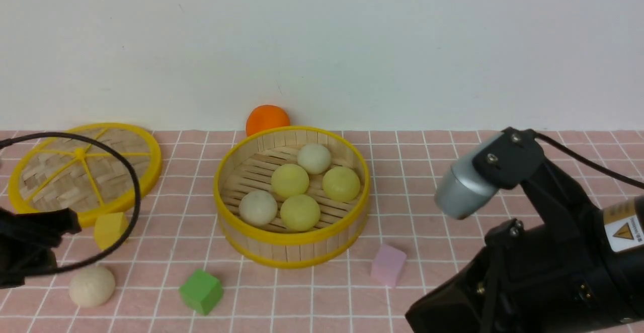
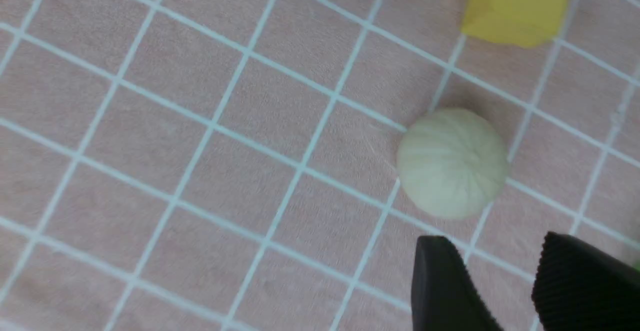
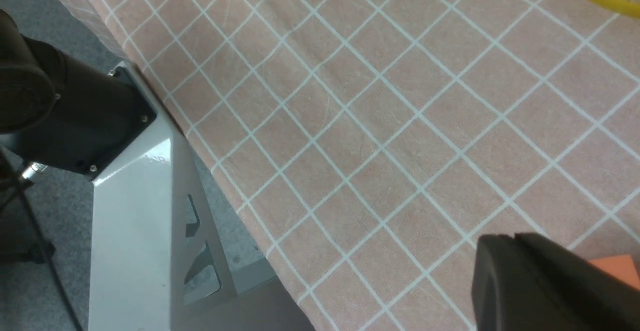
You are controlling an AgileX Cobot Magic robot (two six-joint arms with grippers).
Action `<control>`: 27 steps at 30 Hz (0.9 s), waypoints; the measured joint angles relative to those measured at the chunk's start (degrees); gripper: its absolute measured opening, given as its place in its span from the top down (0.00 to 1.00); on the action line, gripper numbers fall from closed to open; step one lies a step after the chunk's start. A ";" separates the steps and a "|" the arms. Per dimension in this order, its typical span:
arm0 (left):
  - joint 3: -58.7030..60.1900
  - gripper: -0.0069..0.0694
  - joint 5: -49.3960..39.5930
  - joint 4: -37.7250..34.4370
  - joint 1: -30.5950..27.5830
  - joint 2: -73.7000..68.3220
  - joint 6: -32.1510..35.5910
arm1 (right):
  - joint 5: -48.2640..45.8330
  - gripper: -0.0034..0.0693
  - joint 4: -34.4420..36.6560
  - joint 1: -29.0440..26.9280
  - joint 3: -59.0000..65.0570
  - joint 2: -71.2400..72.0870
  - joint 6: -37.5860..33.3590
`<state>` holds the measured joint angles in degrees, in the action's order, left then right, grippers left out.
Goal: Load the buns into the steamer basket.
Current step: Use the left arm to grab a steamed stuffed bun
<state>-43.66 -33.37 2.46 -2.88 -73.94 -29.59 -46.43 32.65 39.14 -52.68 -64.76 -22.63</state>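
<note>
— One bun (image 1: 91, 286) sat out on the pink cloth (image 1: 432, 162), at the near corner on your left side.

— Yes, and your left pincer (image 2: 505, 291) was close by it. Its two fingers stood apart, and nothing was between them. The bun lay just past the tips and did not touch them.

— Was it in line with the gap?

— Not quite. It sat more in front of one finger than the other. I think you had to slide across a bit before you went down. The bun was round, with no long side, so any turn of the pincer would do.

— And your right pincer (image 3: 545, 281)?

— It was well away on the other side, over bare cloth. Only a dark bit of it showed, so I could not tell if it was open or shut. Your left one was much nearer.

— What was farther back?

— A green block (image 1: 201, 291) lay to the bun's right and a yellow block (image 1: 110, 230) just behind it. Then came the steamer basket (image 1: 292, 240), in the middle of the cloth, with five buns (image 1: 290, 180) inside. From the lone bun, the basket lay ahead and to your right.
</note>
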 joint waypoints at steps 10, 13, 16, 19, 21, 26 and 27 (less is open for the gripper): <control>-4.24 0.49 5.02 -4.34 -0.06 -15.62 1.73 | -0.33 0.85 0.18 0.00 0.00 0.00 0.00; -4.24 0.49 6.17 -4.65 -0.06 -17.70 1.73 | -0.58 0.85 0.19 0.00 0.00 0.00 0.00; -4.29 0.51 8.10 -4.84 -0.06 -19.79 1.73 | -1.23 0.85 0.62 0.00 0.00 0.00 0.00; -4.64 0.58 8.99 -4.84 -0.06 -21.04 1.73 | -1.84 0.85 1.55 0.00 0.00 0.00 -0.31; -4.72 0.67 8.91 -4.84 -0.06 -21.10 1.75 | -1.84 0.84 1.95 0.00 0.00 0.00 -0.60; -7.30 0.89 5.49 -5.50 -0.06 -20.59 2.49 | -2.00 0.84 2.56 0.00 0.00 0.00 -0.85; -8.80 0.89 3.16 -6.14 -0.06 -19.95 3.68 | -2.00 0.83 2.71 0.00 0.00 0.00 -0.85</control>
<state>-52.46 -30.21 -3.68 -2.93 -93.89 -25.91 -48.43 35.36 39.14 -52.68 -64.76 -23.48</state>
